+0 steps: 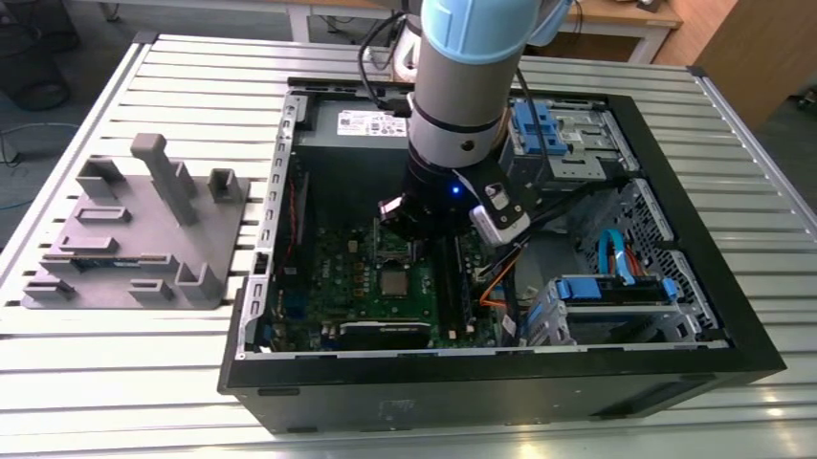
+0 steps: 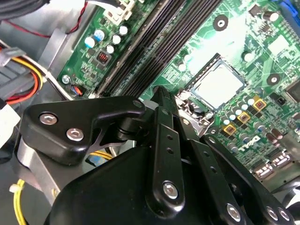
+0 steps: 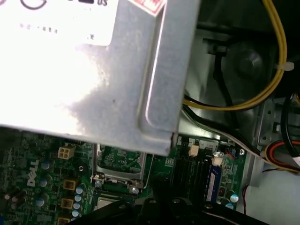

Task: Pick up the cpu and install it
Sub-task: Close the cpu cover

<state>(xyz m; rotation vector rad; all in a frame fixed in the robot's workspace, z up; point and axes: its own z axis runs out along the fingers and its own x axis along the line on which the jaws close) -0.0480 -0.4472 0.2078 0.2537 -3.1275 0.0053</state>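
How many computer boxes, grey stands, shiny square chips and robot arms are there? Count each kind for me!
Open black metal computer case: 1
Grey plastic stand with upright posts: 1
Shiny silver square cpu chip: 1
Pale blue and grey robot arm: 1
Total: 4

printed white label (image 3: pixel 56 18) on grey box (image 3: pixel 108 103), white lettering (image 3: pixel 28 177) on green motherboard (image 3: pixel 28 154)

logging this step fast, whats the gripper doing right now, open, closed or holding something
gripper: closed, holding nothing. The cpu lies on the motherboard, apart from the gripper.
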